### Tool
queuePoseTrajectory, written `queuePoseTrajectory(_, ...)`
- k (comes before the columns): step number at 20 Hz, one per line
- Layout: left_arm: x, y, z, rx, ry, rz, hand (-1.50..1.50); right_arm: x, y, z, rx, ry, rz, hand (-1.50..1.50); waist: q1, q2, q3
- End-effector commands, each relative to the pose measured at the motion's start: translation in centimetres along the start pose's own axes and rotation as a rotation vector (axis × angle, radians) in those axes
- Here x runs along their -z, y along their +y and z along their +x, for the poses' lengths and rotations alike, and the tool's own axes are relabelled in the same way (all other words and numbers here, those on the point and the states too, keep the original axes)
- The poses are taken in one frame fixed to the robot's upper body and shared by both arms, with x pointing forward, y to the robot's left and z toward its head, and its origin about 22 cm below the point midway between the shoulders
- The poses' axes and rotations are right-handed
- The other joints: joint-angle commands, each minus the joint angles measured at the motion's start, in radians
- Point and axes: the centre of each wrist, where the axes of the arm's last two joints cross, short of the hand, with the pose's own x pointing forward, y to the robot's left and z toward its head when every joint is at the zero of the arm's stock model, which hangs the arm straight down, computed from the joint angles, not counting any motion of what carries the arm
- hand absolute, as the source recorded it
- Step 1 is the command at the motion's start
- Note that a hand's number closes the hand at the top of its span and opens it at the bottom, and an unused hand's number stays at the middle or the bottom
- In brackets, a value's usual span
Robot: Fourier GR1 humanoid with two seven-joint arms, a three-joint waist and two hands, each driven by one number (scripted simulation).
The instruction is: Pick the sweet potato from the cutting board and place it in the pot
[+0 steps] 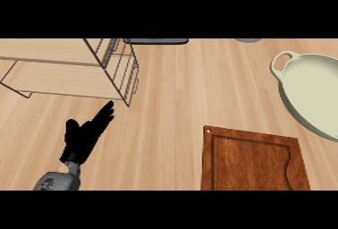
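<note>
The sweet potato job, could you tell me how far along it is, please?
Nothing shows as done or left: no sweet potato shows on the cutting board or in the visible part of the pot. The left hand is open at lower left, holding nothing; the right hand is out of view.

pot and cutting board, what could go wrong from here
1. No sweet potato shows on the cutting board, and the right hand is out of view, so the grasp cannot be checked here.
2. The pot is cut off by the view's right edge; a placement there may be hard to confirm.
3. The open left hand rests close to the wire shelf rack; lifting it might clip the frame.
</note>
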Motion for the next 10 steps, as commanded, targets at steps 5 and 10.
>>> queuePoseTrajectory(5, -0.2, 0.1, -1.9, 0.014, 0.002, -0.01, 0.0, 6.7, 3.1, 6.5, -0.148, 0.023, 0.112, 1.5, 0.009, 0.002, 0.0)
queuePoseTrajectory(10, -0.2, -0.2, 0.2, 0.001, -0.012, -0.026, 0.0, 9.3, 8.1, 8.1, -0.236, 0.044, 0.158, 1.5, 0.027, 0.005, 0.001)
